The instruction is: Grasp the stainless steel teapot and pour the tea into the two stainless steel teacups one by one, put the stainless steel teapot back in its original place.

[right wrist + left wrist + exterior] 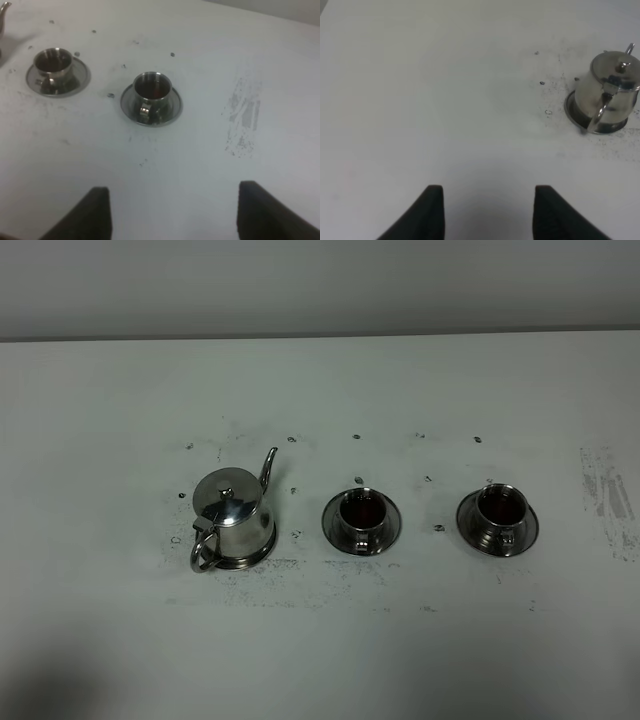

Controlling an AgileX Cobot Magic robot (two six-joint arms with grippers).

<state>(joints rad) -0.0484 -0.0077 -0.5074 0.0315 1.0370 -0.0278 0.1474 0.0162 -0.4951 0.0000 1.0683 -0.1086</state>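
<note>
The stainless steel teapot (232, 520) stands upright on its round saucer (262, 556) at the left of the white table (320, 640), with the lid on, the thin spout pointing away from the camera and the loop handle turned toward the front. To its right stand the two stainless steel teacups, the middle cup (361, 517) and the right cup (500, 513), each on its own saucer and well apart from each other. Both cups look dark inside, with a reddish tone, so I judge that tea is already in them, although the pictures are too small to be sure of the level. Because the teapot sits on its saucer and no arm is near it, the task seems to be either finished or at its very end; nothing visible is left to do except perhaps to move the arms away. The left gripper (487, 212) hangs above bare table, near the teapot but apart from it, with its jaws apart and nothing between them. The right gripper (172, 215) is also wide and empty, in front of the cups. Around the things I see only small dark specks and a grey scuffed patch (605, 495) on the table, and nothing stands in the way.
</note>
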